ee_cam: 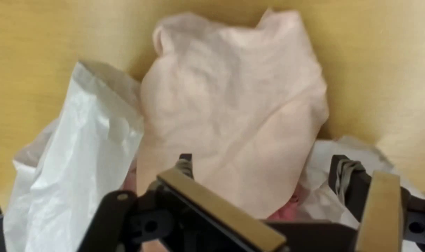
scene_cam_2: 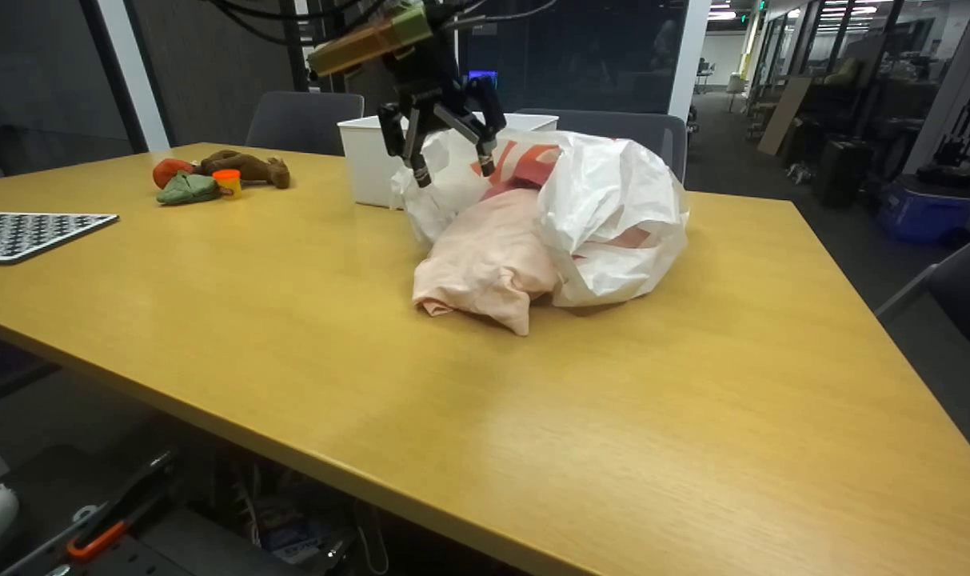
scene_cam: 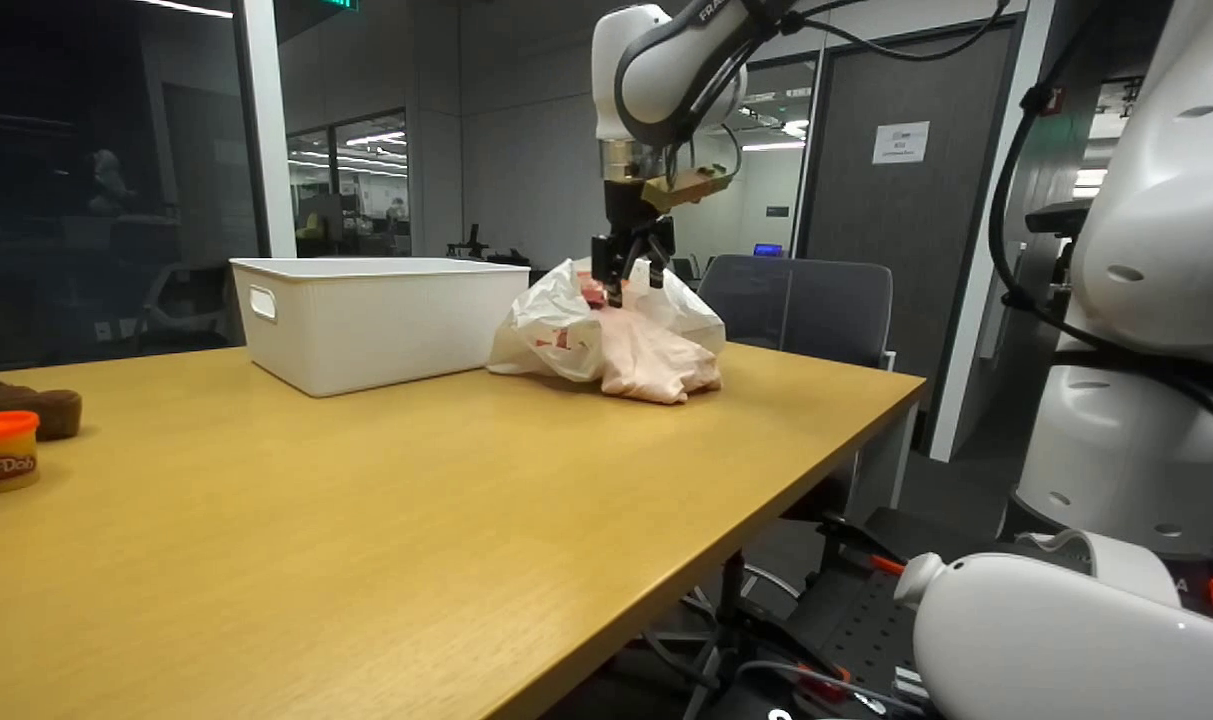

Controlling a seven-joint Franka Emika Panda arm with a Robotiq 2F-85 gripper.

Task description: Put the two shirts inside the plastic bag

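The white plastic bag (scene_cam: 556, 330) lies open on the table in both exterior views (scene_cam_2: 624, 216). A pale pink shirt (scene_cam_2: 488, 256) lies in a bundle at the bag's mouth, partly in it and partly out on the table. It also shows in the wrist view (ee_cam: 233, 91), between two bag edges (ee_cam: 82, 147). A darker red-pink cloth (ee_cam: 286, 211), likely the second shirt, shows beneath it inside the bag, mostly hidden. My gripper (scene_cam_2: 454, 172) is open and empty above the shirt and the bag's mouth, fingers pointing down; the wrist view (ee_cam: 263, 161) shows its fingers wide apart.
A white bin (scene_cam: 396, 325) stands beside the bag. A Play-Doh tub (scene_cam_2: 227, 183), a brown plush toy (scene_cam_2: 249, 166) and a green item (scene_cam_2: 189, 189) sit farther off on the table. A patterned board (scene_cam_2: 41, 234) lies at the table's edge. Chairs (scene_cam: 806, 300) stand around.
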